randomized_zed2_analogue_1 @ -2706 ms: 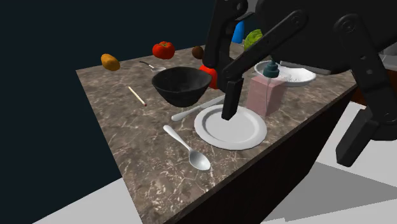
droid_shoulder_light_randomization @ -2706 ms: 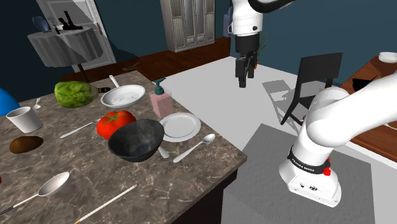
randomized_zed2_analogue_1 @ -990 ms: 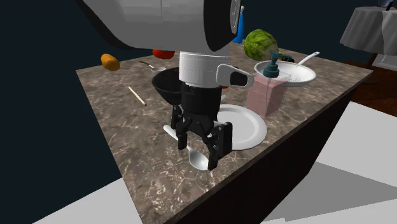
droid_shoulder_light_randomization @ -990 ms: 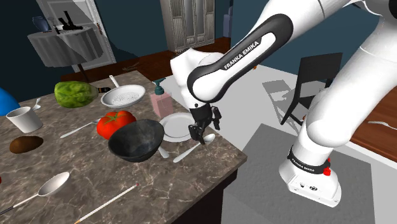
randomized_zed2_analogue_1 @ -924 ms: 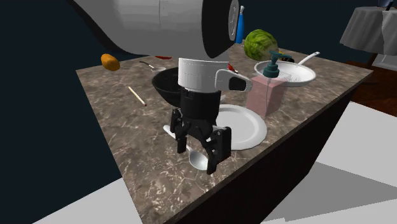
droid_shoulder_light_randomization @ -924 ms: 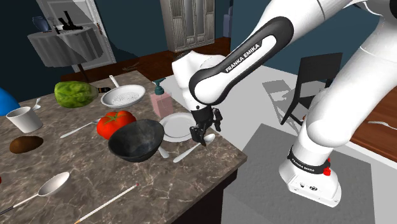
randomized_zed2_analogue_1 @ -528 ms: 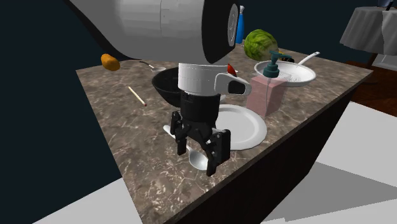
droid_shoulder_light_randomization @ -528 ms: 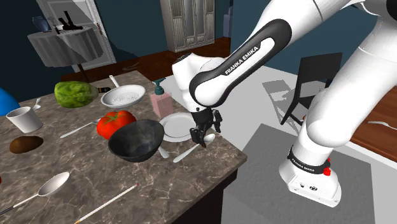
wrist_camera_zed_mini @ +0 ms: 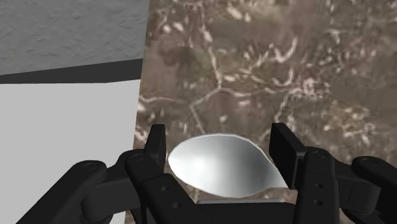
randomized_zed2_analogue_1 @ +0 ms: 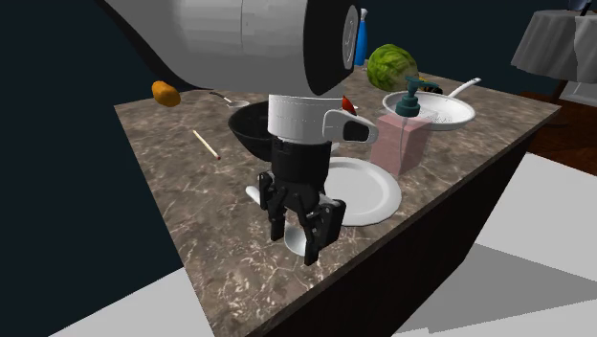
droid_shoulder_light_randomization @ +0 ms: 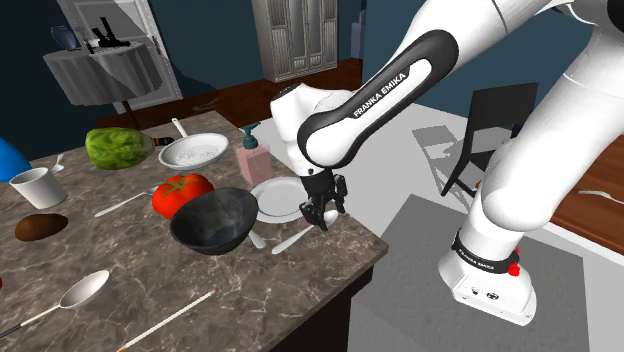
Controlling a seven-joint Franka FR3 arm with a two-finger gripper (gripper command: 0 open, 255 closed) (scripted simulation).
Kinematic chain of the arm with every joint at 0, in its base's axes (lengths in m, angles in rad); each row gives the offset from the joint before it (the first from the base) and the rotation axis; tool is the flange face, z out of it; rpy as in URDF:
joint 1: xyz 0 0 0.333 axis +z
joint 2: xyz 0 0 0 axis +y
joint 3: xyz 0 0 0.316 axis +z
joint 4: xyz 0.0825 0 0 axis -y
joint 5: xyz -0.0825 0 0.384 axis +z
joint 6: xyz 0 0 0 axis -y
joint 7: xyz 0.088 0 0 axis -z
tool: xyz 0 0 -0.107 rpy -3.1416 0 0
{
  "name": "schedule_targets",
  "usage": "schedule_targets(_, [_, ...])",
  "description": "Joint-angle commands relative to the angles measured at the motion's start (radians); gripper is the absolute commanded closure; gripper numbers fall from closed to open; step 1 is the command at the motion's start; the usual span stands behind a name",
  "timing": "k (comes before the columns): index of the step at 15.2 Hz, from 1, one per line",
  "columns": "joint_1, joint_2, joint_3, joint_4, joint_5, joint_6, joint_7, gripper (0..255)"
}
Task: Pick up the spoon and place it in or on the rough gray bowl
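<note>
Grasping: fingers [wrist_camera_zed_mini: 157, 143] of the gripper [wrist_camera_zed_mini: 219, 137] drawn in on the scoop end of the spoon [wrist_camera_zed_mini: 216, 168], seemingly touching both its sides; spoon lies flat on the table [droid_shoulder_light_randomization: 250, 290]
Spoon place: near the table's edge by the stand; just beside the white plate [droid_shoulder_light_randomization: 280, 198]
Done: approach; probably the clasp
Left: lift; carry to the dark bowl [droid_shoulder_light_randomization: 213, 220] nearby, mid-table; release
Surface: brown veined stone look; tomato [droid_shoulder_light_randomization: 181, 190], colander [droid_shoulder_light_randomization: 193, 150], soap bottle [droid_shoulder_light_randomization: 254, 158]
Room: dark blue walls; wooden floor; black chair [droid_shoulder_light_randomization: 500, 120]
</note>
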Motion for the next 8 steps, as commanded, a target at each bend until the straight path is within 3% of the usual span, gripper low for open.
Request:
schedule_targets(1, [0.000, 0.000, 0.000, 0.000, 0.000, 0.000, 0.000, 255])
schedule_targets(8, [0.002, -0.038, -0.008, 0.024, 0.009, -0.061, -0.010, 255])
